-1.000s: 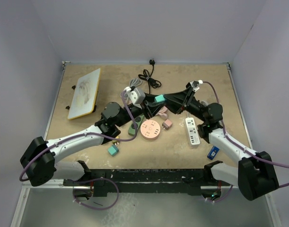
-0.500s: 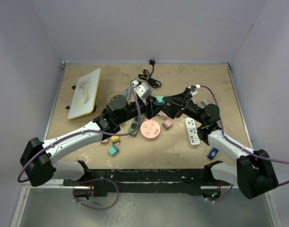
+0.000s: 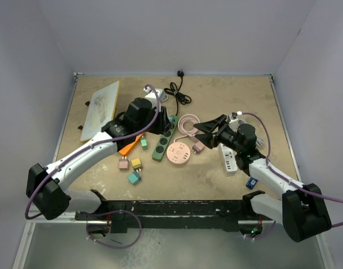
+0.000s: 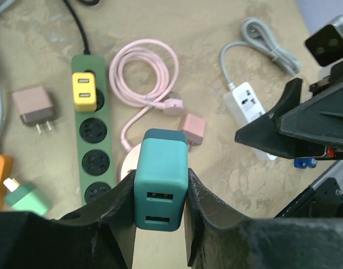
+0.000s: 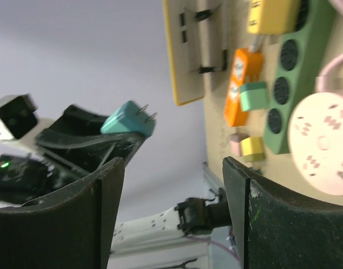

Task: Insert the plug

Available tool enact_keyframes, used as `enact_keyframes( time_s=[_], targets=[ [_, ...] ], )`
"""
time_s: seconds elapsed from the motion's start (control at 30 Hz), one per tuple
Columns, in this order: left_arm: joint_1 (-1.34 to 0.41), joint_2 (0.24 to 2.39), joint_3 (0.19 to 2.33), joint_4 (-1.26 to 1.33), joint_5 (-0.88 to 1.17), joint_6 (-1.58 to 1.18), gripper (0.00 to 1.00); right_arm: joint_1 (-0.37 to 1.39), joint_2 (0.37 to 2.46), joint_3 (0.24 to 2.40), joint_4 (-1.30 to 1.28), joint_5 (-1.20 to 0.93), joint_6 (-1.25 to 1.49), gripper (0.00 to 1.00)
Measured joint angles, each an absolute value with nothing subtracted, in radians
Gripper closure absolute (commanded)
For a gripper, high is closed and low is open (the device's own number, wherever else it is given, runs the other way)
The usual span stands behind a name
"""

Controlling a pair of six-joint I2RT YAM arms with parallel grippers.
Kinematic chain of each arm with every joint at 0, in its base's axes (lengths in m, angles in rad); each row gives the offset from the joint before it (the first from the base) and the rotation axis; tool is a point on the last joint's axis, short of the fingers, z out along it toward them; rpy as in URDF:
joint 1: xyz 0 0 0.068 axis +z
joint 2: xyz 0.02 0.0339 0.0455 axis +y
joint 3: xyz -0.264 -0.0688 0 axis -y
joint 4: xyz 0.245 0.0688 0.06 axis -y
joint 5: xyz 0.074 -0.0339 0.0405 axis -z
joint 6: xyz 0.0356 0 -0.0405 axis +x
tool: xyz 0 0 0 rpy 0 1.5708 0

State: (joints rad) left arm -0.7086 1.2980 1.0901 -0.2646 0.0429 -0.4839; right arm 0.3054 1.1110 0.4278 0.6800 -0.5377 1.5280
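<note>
My left gripper (image 4: 160, 207) is shut on a teal two-port USB charger plug (image 4: 161, 185) and holds it above the table, over the far end of the green power strip (image 4: 88, 123). In the top view the left gripper (image 3: 170, 120) hangs over that strip (image 3: 163, 143). The strip has a yellow plug (image 4: 84, 92) in its top socket; three sockets below are free. My right gripper (image 3: 202, 128) is open and empty, just right of the round pink power strip (image 3: 180, 152). The right wrist view shows the teal plug (image 5: 126, 120), prongs out, beyond the right gripper (image 5: 174, 168).
A white power strip (image 3: 228, 156) lies right of centre, a blue item (image 3: 252, 182) near it. Loose plugs lie around: mint (image 3: 144, 143), pink (image 3: 198, 145), yellow (image 3: 137, 163), teal (image 3: 134, 177). A pink cable (image 3: 188, 123), black cable (image 3: 177, 92) and pale board (image 3: 100, 109) sit further back.
The two grippers met at the teal plug in mid-air. Now the left gripper has drawn back left with the plug, and the right gripper has moved lower, open.
</note>
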Motion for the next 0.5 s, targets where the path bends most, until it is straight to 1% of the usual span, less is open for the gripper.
enact_keyframes(
  time_s=[0.2, 0.37, 0.5],
  targets=[
    [-0.709, 1.439, 1.287, -0.540, -0.067, -0.471, 1.00, 0.302, 1.043, 0.461, 0.414, -0.401, 1.371, 0.33],
    [-0.702, 1.624, 1.403, -0.717, -0.102, -0.423, 1.00, 0.301, 0.921, 0.519, 0.165, -0.177, 1.260, 0.34],
    [-0.702, 1.752, 1.467, -0.784, -0.106, -0.392, 1.00, 0.301, 0.822, 0.545, 0.047, -0.019, 1.191, 0.35]
  ],
)
